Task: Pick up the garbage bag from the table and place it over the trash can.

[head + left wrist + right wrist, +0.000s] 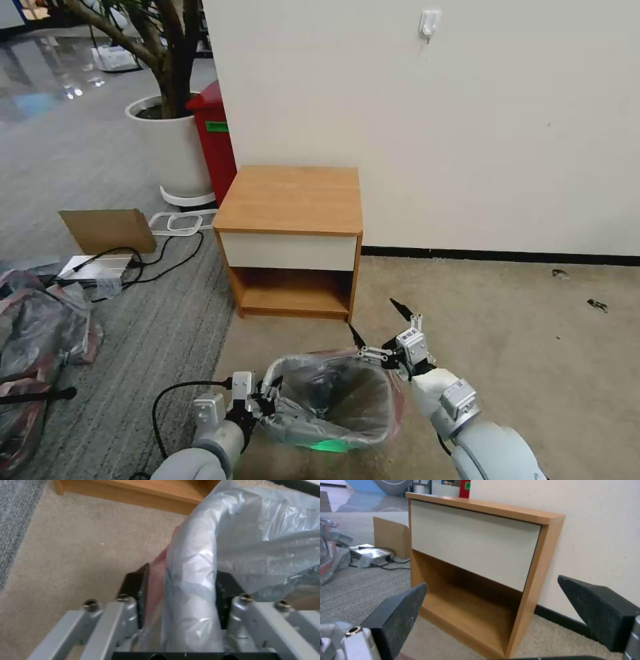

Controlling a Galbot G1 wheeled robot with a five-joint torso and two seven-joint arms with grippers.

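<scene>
The table (291,198) stands bare on top against the wall. In front of it the garbage bag (333,393) is already draped over the trash can (347,393), mouth open, pink rim showing on the right side. Your left gripper (267,393) is clamped on the bag's left edge; in the left wrist view the film (190,585) is bunched between the pads. Your right gripper (380,330) hovers spread wide, holding nothing, just above the far right corner.

Risks as I judge them:
- pull the left arm away while clamped and you drag the bag off or tip the light can
- thin plastic tears at the pinch
- the right side looks loosely seated and could slip into the can
</scene>
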